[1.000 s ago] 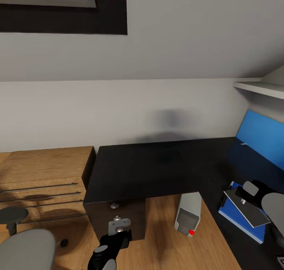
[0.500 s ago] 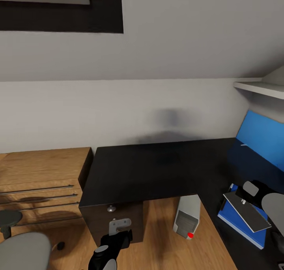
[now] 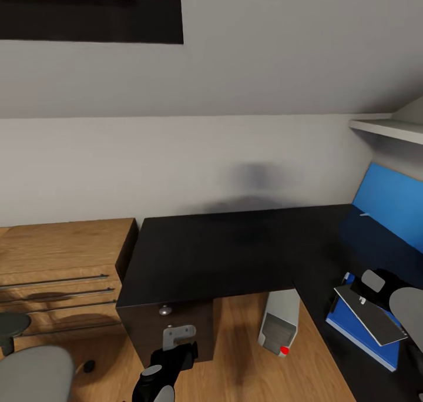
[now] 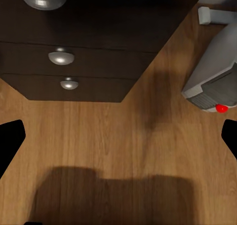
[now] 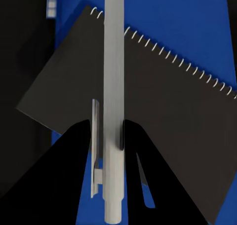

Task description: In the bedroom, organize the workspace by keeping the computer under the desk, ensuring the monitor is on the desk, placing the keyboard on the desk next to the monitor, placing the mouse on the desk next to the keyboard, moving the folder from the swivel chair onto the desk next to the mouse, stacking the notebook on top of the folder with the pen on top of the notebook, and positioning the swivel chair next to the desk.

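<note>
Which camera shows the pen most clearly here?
The right wrist view: the pen stands between the right gripper fingers above the notebook. In the head view it is too small to tell.

L-shaped black-topped counter (image 3: 223,249) over a wooden floor (image 3: 247,361)
A blue flat folder (image 3: 352,327) lies on its right wing; the light grey tower computer (image 3: 280,327) stands beneath

The computer (image 4: 212,79) stands on wooden floor (image 4: 118,151) beside the desk's drawer unit (image 4: 89,42).
</note>
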`<state>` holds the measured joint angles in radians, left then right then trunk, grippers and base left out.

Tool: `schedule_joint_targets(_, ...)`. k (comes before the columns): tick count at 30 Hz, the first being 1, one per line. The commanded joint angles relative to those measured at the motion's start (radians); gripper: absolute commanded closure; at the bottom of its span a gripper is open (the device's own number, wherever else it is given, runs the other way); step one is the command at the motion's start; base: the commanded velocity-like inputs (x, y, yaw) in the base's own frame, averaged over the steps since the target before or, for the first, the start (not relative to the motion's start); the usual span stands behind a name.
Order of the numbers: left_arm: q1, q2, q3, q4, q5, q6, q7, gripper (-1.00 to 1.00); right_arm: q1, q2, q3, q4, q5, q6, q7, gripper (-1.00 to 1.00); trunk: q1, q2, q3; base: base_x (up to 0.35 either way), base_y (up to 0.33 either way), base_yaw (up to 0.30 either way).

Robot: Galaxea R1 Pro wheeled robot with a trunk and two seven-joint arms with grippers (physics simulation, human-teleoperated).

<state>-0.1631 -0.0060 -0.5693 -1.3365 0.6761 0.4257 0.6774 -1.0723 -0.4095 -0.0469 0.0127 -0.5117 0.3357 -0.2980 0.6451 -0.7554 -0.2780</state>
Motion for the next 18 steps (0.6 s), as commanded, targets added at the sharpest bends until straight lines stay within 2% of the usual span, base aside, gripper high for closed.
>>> schedule_joint_targets(1, -0.001, 0.0, -0.001, -0.001, 0.007, 0.002, 0.008, -1.0, -0.001, 0.0, -0.004, 0.001, 0.001, 0.002, -0.003, 1.0, 0.004, -0.009, -0.005, 0.0, 0.0, 0.0)
schedule_joint_targets(6, -0.001, 0.001, 0.0, -0.001, 0.008, 0.002, 0.008, -1.0, -0.001, 0.0, -0.005, 0.001, 0.001, 0.002, -0.003, 1.0, 0.023, -0.044, -0.02, -0.058, 0.0, 0.0)
schedule_joint_targets(12, -0.001, 0.001, 0.0, -0.001, 0.007, 0.002, 0.008, -1.0, -0.001, -0.001, -0.005, 0.001, 0.001, 0.002, -0.003, 1.0, 0.046, -0.086, -0.039, -0.223, 0.0, 0.0)
schedule_joint_targets(18, -0.001, 0.001, -0.001, -0.001, 0.007, 0.002, 0.008, -1.0, -0.001, -0.002, -0.005, 0.001, 0.001, 0.002, -0.003, 1.0, 0.069, -0.128, -0.058, -0.031, 0.0, 0.0)
